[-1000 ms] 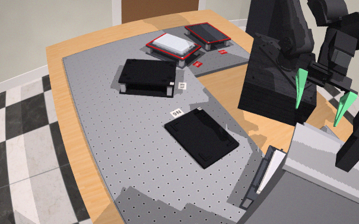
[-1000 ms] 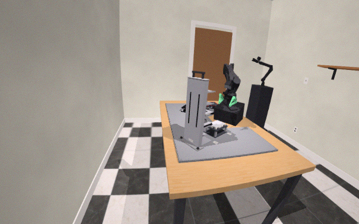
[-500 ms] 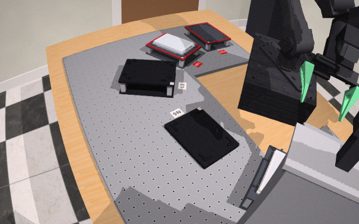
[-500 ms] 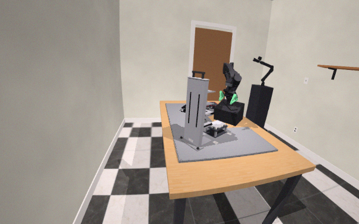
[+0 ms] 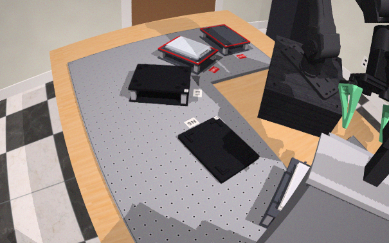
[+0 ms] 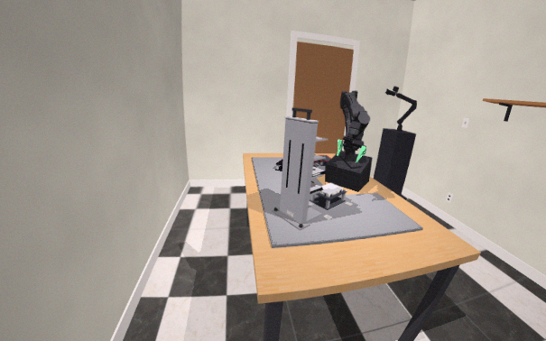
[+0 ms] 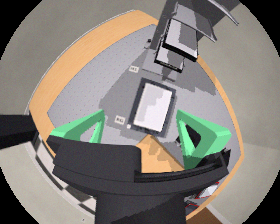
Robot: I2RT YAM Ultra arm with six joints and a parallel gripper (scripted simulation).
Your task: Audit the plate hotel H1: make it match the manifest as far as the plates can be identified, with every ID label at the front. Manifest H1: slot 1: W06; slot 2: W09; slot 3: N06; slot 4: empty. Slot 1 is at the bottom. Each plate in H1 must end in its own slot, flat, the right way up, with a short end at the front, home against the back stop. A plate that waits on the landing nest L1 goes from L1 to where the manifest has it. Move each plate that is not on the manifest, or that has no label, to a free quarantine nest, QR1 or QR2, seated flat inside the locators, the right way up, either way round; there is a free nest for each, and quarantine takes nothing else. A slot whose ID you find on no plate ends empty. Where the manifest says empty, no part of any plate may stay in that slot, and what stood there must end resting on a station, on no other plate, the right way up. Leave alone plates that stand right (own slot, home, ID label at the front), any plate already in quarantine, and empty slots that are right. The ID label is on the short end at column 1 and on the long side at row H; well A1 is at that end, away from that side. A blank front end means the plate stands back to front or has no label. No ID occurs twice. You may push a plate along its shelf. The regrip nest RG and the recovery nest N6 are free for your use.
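Observation:
My gripper [image 5: 364, 133] [image 6: 349, 155] [image 7: 140, 113] is open and empty. It hangs in the air beside the robot base, away from the plate hotel H1 [image 5: 341, 164] [image 6: 298, 167] [image 7: 184, 30]. The hotel's slots are hidden in the top view and too small to read in the other views. A white plate [image 5: 294, 183] [image 6: 330, 191] [image 7: 153, 106] lies on a nest next to the hotel, below my fingers in the wrist view. Another white plate [image 5: 187, 46] sits in a red-edged quarantine nest [image 5: 171, 54]. The second quarantine nest [image 5: 225, 36] holds no plate.
The raised black landing nest L1 [image 5: 159, 80] and the flat black nest N6 [image 5: 217, 148] hold no plate. The robot's black base block [image 5: 299, 96] [image 6: 348, 173] stands right of them. A black camera pillar [image 6: 393, 160] stands at the table's far right edge.

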